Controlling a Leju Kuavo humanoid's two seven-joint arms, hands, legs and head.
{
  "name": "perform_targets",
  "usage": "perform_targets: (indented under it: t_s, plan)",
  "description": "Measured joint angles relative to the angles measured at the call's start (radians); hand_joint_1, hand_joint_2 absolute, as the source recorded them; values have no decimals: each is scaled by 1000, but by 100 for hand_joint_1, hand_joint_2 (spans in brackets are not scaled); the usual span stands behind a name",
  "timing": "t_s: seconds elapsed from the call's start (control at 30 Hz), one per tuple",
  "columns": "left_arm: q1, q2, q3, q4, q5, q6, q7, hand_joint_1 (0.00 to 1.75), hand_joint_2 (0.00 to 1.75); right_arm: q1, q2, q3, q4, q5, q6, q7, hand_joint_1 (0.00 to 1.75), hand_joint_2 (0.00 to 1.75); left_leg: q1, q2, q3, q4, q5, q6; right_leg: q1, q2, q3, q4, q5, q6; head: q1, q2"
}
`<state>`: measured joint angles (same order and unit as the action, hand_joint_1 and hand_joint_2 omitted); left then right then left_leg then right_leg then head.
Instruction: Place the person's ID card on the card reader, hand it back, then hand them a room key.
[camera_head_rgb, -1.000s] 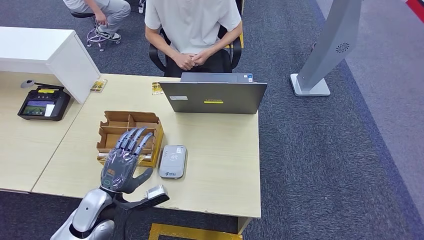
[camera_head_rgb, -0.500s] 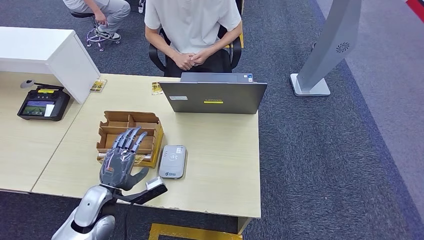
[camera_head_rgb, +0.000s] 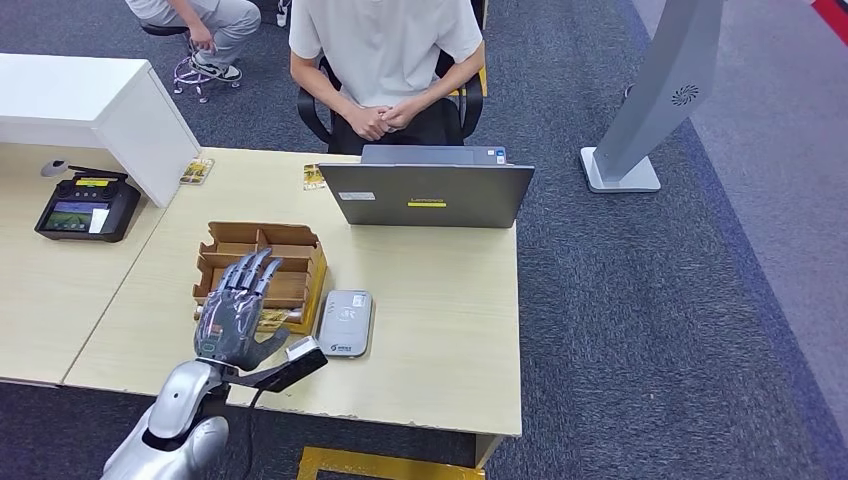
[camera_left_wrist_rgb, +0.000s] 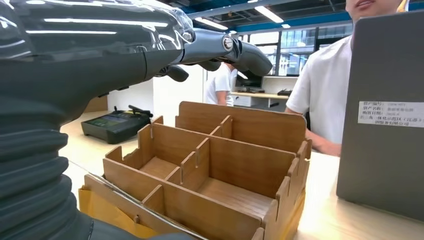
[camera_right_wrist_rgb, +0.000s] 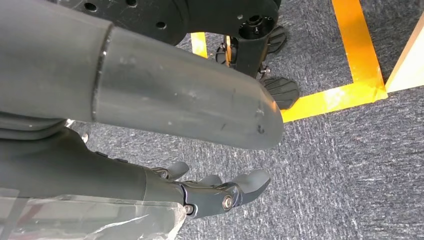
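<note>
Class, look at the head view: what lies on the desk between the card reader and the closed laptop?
Nothing: in the head view, the stretch of desk between the card reader and the laptop is bare light wood.

Left robot hand (camera_head_rgb: 233, 318) raised, fingers spread, holding nothing — right robot hand (camera_right_wrist_rgb: 210, 192) hangs loose.

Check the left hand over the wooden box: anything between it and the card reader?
Nothing visible does. The left hand hovers open over the wooden divider box, and the card reader lies right beside the box on bare table, uncovered.
</note>
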<state>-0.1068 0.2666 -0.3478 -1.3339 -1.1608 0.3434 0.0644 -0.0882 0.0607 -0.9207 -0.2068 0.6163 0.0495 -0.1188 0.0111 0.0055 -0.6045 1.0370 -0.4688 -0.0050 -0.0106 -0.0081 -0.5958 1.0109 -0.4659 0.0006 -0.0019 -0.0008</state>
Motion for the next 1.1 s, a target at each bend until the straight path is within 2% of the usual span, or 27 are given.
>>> perform_targets:
  t_s: [0.57,1.1]
  plan:
    - [-22,-10,22,83,13,2,-5,0,175,-6,0,0,0,9,0,6,0,0,0,0,0,0,0,0,0,0,0,0,0,0,0,0]
    - [-42,-12,24,98,18,2,-16,0,175,-10,0,0,0,15,1,10,0,0,0,0,0,0,0,0,0,0,0,0,0,0,0,0]
